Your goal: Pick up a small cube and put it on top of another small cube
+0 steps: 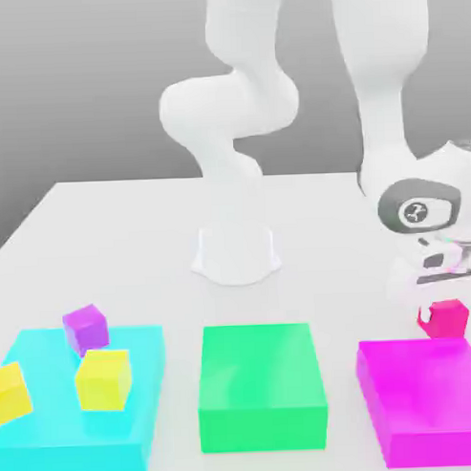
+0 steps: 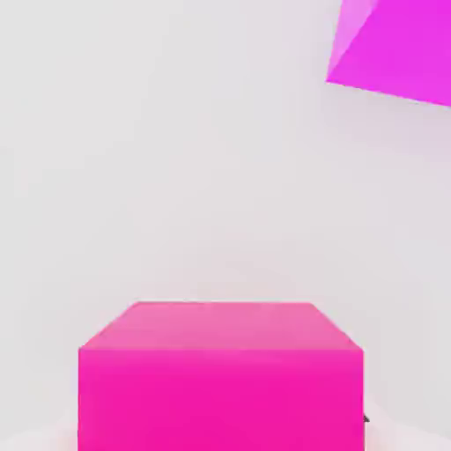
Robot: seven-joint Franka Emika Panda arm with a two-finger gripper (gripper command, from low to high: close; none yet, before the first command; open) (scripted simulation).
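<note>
Pink cube [image 1: 447, 318] sits clamped in the pincer [image 1: 443, 307] at right of frame, purple cube [image 1: 86, 328] waiting far left, stacking all to come.

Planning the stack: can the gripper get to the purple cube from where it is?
Probably yes. The purple cube sits uncovered on the cyan block, nothing above it; the gripper, shut on the pink cube, must cross over the green block.
</note>
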